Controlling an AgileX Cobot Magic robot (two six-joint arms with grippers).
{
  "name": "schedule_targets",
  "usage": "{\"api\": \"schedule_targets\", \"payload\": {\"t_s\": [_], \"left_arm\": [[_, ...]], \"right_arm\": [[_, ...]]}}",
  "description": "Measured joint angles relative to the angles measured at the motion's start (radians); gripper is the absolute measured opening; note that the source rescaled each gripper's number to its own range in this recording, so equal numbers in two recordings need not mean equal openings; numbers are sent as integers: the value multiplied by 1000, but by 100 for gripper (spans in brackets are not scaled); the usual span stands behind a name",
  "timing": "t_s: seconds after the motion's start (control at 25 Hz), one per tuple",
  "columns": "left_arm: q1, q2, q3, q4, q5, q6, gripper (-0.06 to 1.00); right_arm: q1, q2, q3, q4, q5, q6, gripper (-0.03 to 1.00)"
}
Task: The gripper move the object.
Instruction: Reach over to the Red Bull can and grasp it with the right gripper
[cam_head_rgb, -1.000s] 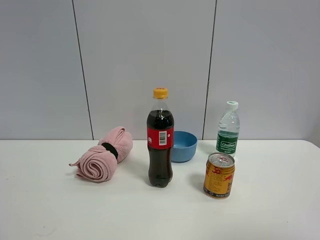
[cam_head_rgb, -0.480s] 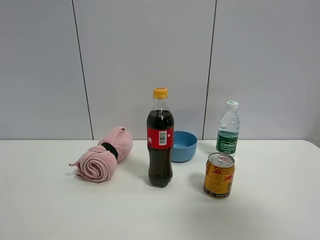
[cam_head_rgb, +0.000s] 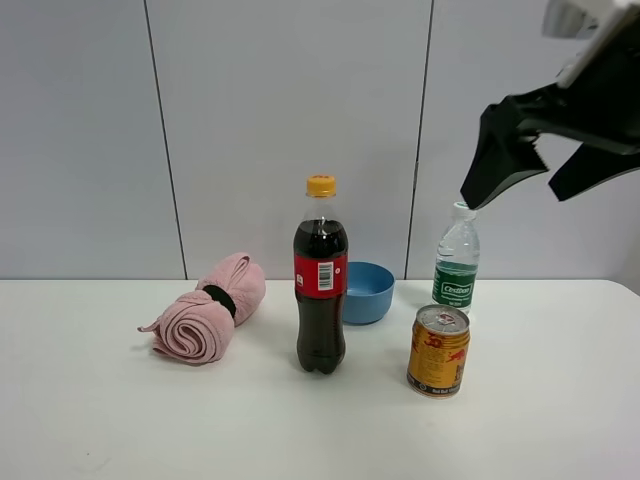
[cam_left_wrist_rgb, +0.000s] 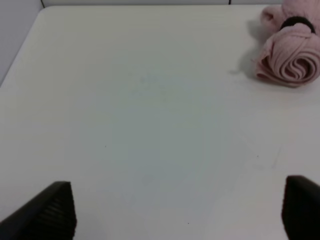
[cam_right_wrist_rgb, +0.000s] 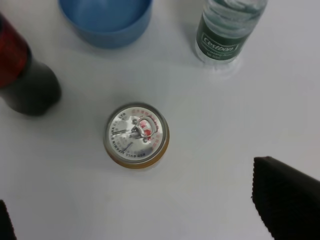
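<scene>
The right end effector (cam_head_rgb: 515, 192) has just come into view high above the surface (cam_head_rgb: 110, 420), jaws spread open and empty, over the untouched gold can (cam_head_rgb: 438, 351) standing near the water bottle (cam_head_rgb: 456, 260)

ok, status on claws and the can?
Right claw open, high above can. Left claw open over table. Can upright, untouched. Water bottle close behind.

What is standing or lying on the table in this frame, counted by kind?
Bottles: 2, the cola bottle and the water bottle
Cans: 1, the gold can
Bowls: 1, the blue bowl
Towels: 1, the pink rolled towel
Total: 5
</scene>
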Motion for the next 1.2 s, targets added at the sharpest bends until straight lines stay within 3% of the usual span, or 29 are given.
{"api": "schedule_targets", "payload": {"t_s": [0.2,0.44,1.2], "left_arm": [[0,0,0,0,0,0,100],[0,0,0,0,0,0,100],[0,0,0,0,0,0,100]], "right_arm": [[34,219,-119,-70,75,89,100],[52,368,-155,-79,82,118,100],[52,561,-156,-149,-109,125,100]]}}
